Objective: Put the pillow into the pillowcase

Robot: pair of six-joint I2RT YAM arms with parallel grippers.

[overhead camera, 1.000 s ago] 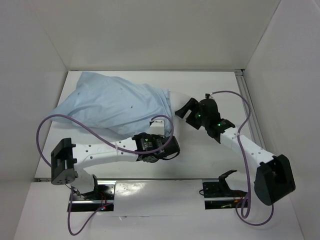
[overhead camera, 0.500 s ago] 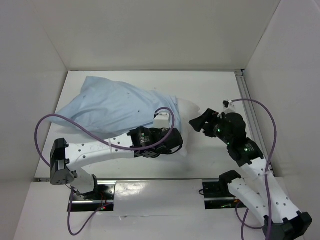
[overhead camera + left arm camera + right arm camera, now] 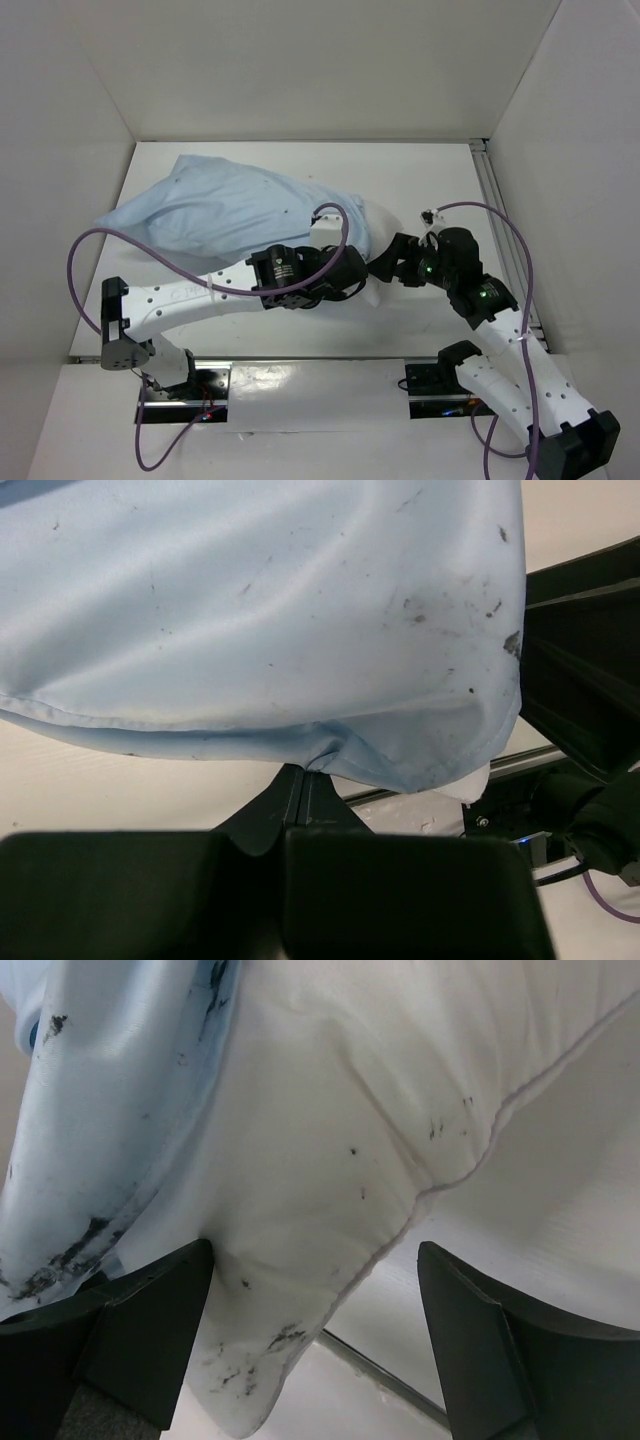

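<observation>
Item 1. Pillowcase: light blue, wrinkled, marked with dark smudges. It was laid on the counter, stretching away beyond and to the left of the left gripper. Its hem was pinched at the tips of that gripper, which was clenched on the fabric. The rest of the cloth was spread above and ahead of the tips.

Item 2. Pillow: white, piped along its seam, flecked with dark specks. Most of it was sheathed in the pillowcase. One end was exposed at the mouth, directly ahead of the right gripper.

Item 3. Right gripper: jaws were spread wide, with nothing clamped. The exposed pillow corner was set between its fingers, and the pillowcase edge was draped beside the left-hand finger. Whether either finger pressed the pillow could not be told.

Item 4. Both grippers were placed just beside each other at the pillowcase mouth, the left one nearer the blue cloth.

Item 5. Cable: purple, looped out from the left arm.
</observation>
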